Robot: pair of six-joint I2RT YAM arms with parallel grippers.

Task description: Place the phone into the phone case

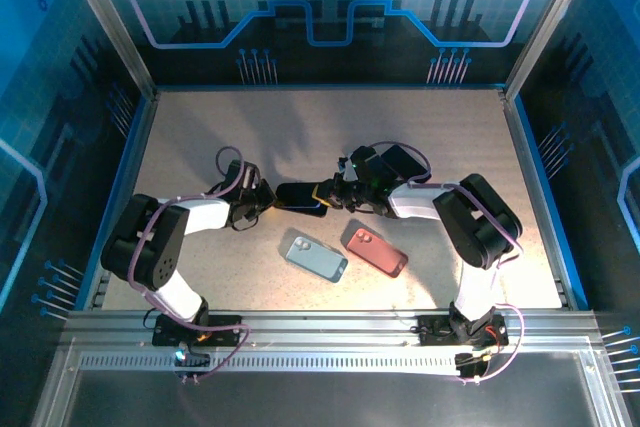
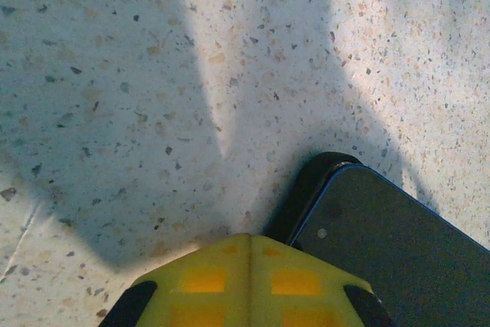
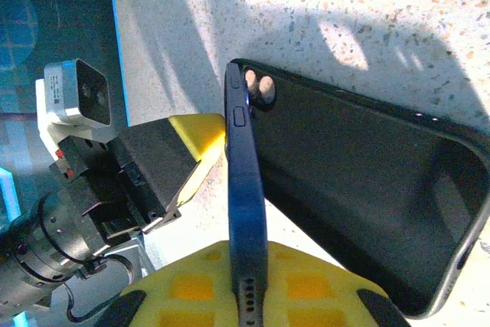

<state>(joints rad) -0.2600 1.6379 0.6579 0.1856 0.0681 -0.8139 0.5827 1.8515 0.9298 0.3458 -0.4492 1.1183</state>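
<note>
Toward the near edge of the tabletop (image 1: pixel 200 147) lie a pale blue case (image 1: pixel 317 258) and a pink case (image 1: pixel 376 250), side by side and not touching. Both are apart from the work.

Farther in, around the middle, the black case (image 3: pixel 360 181) lies open side up. The right pincer (image 3: pixel 249 273) pinches the dark blue phone (image 3: pixel 246 189) by its port end. The phone is turned on edge, with its other end down at the camera-hole end of the case. It is probably held this way so that end seats first and the rest can be laid flat after.

The left pincer (image 2: pixel 249 266) is pressed together on nothing. Its tip sits against that same end of the case, apparently to stop it sliding. The phone runs straight out from the right pincer's pads toward the left one.
</note>
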